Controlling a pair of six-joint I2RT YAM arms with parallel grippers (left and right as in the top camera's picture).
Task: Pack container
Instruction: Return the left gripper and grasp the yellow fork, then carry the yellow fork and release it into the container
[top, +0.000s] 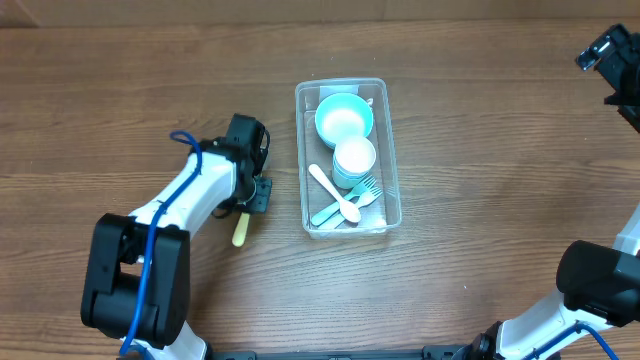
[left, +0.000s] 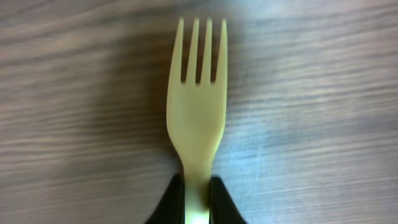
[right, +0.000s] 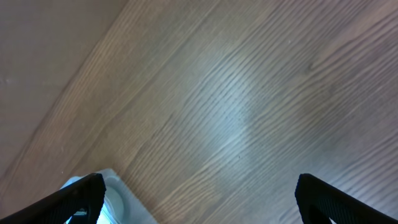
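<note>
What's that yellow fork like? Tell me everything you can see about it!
The fork is pale yellow and looks like smooth plastic. It has four straight tines and a flat neck narrowing to the handle. The left gripper pinches that neck between its dark fingers. The fork lies flat over the wooden table, left of the clear container, not inside it. Whether it touches the table is unclear.

Wooden table (top: 100, 100), blue bowl (top: 344, 118), white bowl (top: 354, 156), white spoon (top: 330, 189)

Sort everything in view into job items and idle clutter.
Job: container; inside it, blue bowl, white bowl, white spoon, light blue fork; yellow fork in left pincer.
Idle: right pincer, open over the wooden table.
</note>
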